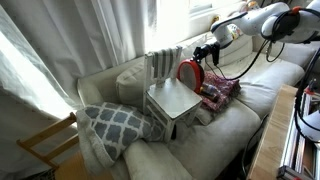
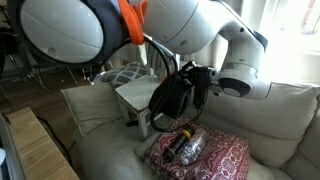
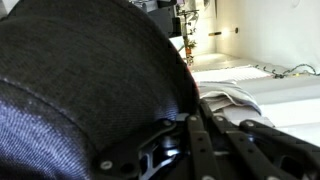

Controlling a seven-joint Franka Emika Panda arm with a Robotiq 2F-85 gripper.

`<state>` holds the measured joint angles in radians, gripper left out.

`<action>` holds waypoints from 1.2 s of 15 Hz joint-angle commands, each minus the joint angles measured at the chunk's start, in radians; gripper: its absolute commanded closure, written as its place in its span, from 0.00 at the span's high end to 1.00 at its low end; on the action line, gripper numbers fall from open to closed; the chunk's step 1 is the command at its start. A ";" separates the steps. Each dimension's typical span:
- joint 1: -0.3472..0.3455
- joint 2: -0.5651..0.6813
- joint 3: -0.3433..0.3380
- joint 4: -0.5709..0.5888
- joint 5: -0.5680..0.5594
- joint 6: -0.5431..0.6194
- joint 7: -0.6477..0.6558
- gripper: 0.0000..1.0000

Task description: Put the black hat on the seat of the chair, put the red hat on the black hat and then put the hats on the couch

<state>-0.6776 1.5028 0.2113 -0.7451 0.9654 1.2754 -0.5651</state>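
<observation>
My gripper (image 1: pixel 203 54) (image 2: pixel 192 84) is shut on the edge of the two hats, which hang stacked and tipped on their side in the air. The black hat (image 2: pixel 171 97) faces one way and fills the wrist view (image 3: pixel 80 80). The red hat (image 1: pixel 188 72) faces the other way and shows only as a thin sliver (image 3: pixel 187 57) in the wrist view. My gripper (image 3: pixel 186 125) comes in from the bottom of the wrist view. The hats hang just beside the small white chair (image 1: pixel 172 100) (image 2: pixel 135 92), clear of its seat. The chair stands on the cream couch (image 1: pixel 228 125) (image 2: pixel 275 130).
A red patterned cloth (image 1: pixel 222 92) (image 2: pixel 218 158) lies on the couch below the hats, with a dark object (image 2: pixel 186 148) on it. A grey and white patterned pillow (image 1: pixel 115 122) sits by the chair. A tan wooden chair (image 1: pixel 45 145) and curtains (image 1: pixel 60 50) are nearby.
</observation>
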 commanded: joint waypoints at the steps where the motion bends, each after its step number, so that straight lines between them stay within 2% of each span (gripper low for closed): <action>1: 0.021 0.000 -0.062 -0.013 -0.004 0.068 -0.110 0.01; 9: 0.032 0.000 -0.118 -0.023 -0.029 0.324 -0.342 0.01; 14: 0.038 -0.016 -0.160 0.013 -0.112 0.443 -0.424 0.01; 16: 0.044 0.018 -0.166 0.093 -0.167 0.472 -0.416 0.01; 18: 0.050 0.003 -0.168 0.087 -0.227 0.525 -0.427 0.01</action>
<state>-0.6490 1.4820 0.0664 -0.7036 0.8222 1.7316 -0.9641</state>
